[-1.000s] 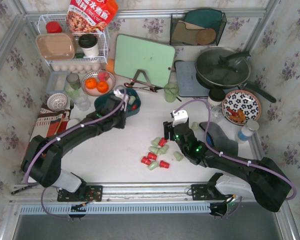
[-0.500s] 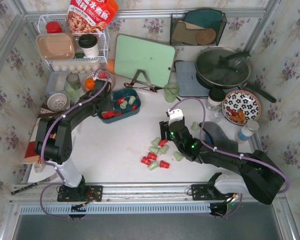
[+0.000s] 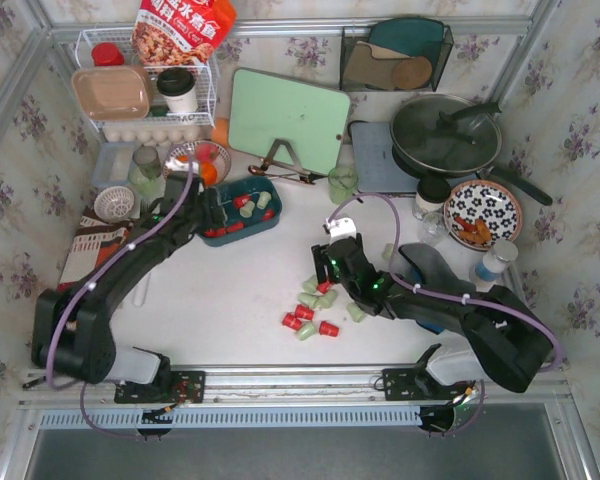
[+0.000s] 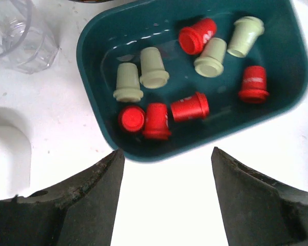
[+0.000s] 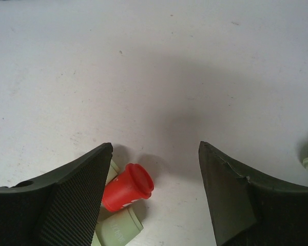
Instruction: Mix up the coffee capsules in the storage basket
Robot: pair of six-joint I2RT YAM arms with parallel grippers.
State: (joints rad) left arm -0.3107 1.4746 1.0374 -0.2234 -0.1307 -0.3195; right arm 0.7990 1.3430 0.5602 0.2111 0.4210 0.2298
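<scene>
The left end effector [image 4: 167, 155] hangs over the near rim of the storage basket [image 4: 92, 46], which sits at the left-centre of the worktop [image 3: 230, 300]. Its jaws are spread and nothing is between them. Nine coffee capsules [image 4: 190, 106] lie on their sides in the basket, five red and four mint, loosely interleaved. To the right, a loose cluster [image 3: 315, 305] of red and mint capsules lies on the bare worktop, well apart from the basket. The right end effector [image 5: 155, 146] is at the far edge of that cluster, its jaws also wide and empty. The right arm is clearly the nearer one to these strays. One red capsule [image 5: 128, 187] lies off-centre, just beside the left finger [image 5: 77, 195]. Its long axis runs diagonally, and its flanged end points into the gap. A mint capsule [image 5: 118, 225] touches it from below. A pick likely needs a small shift toward that finger so the jaws straddle the red one alone.
</scene>
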